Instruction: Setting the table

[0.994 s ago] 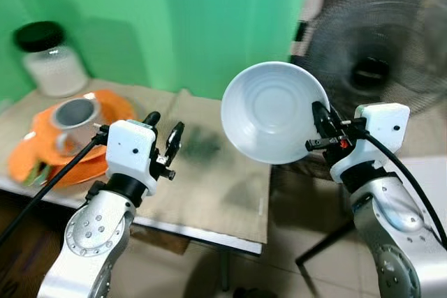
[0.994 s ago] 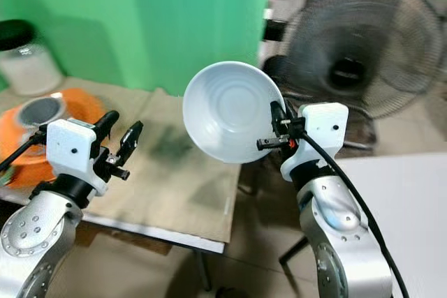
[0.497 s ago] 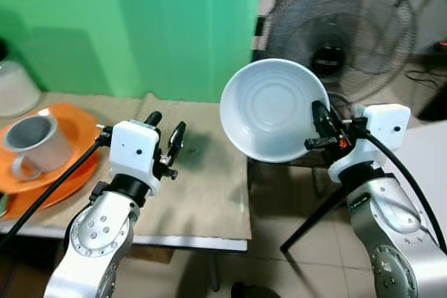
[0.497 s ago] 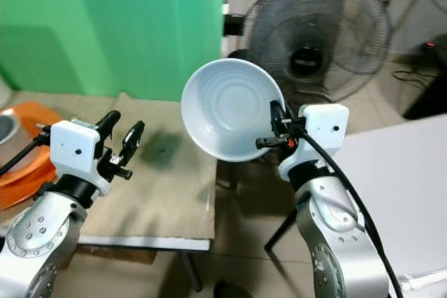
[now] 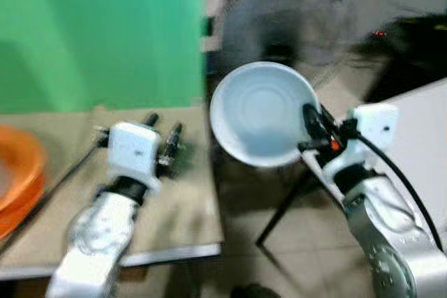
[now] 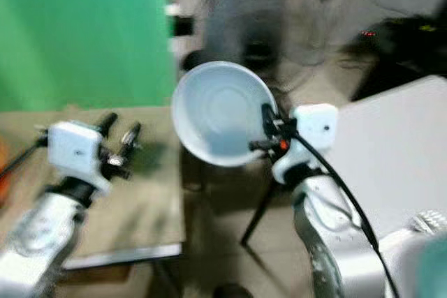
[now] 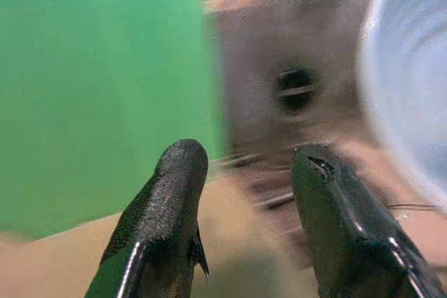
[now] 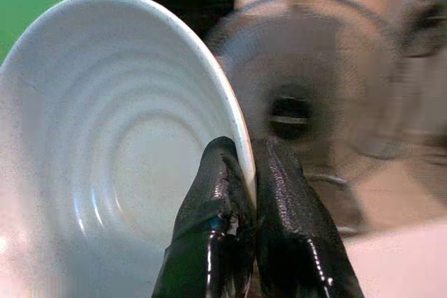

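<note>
— What is your right claw (image 5: pixel 312 127) doing there?

— You are pinching the rim of the white bowl (image 5: pixel 260 122) with it. In the right wrist view the two black fingers (image 8: pixel 213 221) are pressing together on either side of the bowl's edge (image 8: pixel 119 137), one inside and one outside. You are holding the bowl up in the air, tilted so its ribbed hollow is facing the camera.

— Where is the bowl sitting against everything else?

— It is hanging past the right end of the bench (image 5: pixel 188 207), over the tiled floor (image 5: pixel 300 242), and well clear of both. A standing fan (image 5: pixel 279 26) is blurring behind it, and a white surface (image 6: pixel 391 165) is showing to your right.

— And your left claw (image 5: pixel 162 141)?

— You are keeping nothing in it. In the left wrist view the fingers (image 7: pixel 167 200) are spread apart with open space between them, pointing toward the green wall (image 5: pixel 98 33) and the fan. The claw is hovering above the tan cloth (image 5: pixel 178 193) on the bench.

— Anything else on the bench?

— An orange plate (image 5: pixel 17 172) is showing at the far left edge, well apart from the bowl. Everything is smearing, so finer detail is not readable.
</note>
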Controlling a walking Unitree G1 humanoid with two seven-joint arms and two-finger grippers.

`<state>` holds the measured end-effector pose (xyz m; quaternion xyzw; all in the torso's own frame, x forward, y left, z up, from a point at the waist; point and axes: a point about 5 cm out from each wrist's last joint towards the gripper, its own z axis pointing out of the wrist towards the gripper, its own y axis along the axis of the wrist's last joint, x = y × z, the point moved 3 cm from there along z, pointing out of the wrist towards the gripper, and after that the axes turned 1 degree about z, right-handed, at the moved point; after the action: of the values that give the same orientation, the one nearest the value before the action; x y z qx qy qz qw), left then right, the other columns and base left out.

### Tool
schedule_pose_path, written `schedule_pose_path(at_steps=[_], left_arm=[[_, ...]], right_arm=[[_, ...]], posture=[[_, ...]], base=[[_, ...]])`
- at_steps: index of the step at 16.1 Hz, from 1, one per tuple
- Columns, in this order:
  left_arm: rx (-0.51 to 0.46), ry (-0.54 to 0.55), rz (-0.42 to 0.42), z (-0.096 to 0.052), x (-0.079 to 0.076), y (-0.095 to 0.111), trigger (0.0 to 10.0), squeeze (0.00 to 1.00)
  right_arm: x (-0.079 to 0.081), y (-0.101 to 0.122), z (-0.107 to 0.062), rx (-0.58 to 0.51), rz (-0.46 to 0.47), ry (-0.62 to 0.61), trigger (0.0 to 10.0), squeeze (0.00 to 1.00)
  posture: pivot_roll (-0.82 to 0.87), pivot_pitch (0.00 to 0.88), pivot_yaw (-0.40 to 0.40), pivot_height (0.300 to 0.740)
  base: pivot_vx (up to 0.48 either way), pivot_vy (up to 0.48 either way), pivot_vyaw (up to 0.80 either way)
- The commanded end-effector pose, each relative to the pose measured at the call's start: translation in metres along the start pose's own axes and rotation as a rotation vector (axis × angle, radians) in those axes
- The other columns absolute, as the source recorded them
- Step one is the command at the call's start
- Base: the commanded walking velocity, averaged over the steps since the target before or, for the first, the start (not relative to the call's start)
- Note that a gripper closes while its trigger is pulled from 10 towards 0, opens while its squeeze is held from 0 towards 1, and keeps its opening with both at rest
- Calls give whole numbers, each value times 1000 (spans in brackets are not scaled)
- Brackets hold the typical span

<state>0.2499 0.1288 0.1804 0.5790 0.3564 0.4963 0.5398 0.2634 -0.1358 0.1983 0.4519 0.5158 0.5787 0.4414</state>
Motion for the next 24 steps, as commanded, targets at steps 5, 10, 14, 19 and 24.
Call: schedule_pose_path(at_steps=[5,10,14,19,24], left_arm=[[-3,14,16,-5,4,1,10000,0],[-2,11,19,-6,6,1,10000,0],[-13,45,2,-3,20,4,10000,0],[-23,61,-13,2,27,7,10000,0],[6,88,-24,12,29,1,10000,0]], right_arm=[[5,4,-1,-15,13,27,10000,0],[8,3,-2,1,22,39,10000,0],[1,15,16,69,67,36,10000,0],[-17,23,31,154,106,-4,10000,0],[0,6,24,266,139,42,10000,0]], posture=[[-60,0,-18,740],[-60,1,-12,740],[-64,10,-2,740],[-61,11,-6,740],[-67,14,-10,740]], base=[[0,0,-800],[0,0,-798],[0,0,-781],[0,0,-736],[0,327,-712]])
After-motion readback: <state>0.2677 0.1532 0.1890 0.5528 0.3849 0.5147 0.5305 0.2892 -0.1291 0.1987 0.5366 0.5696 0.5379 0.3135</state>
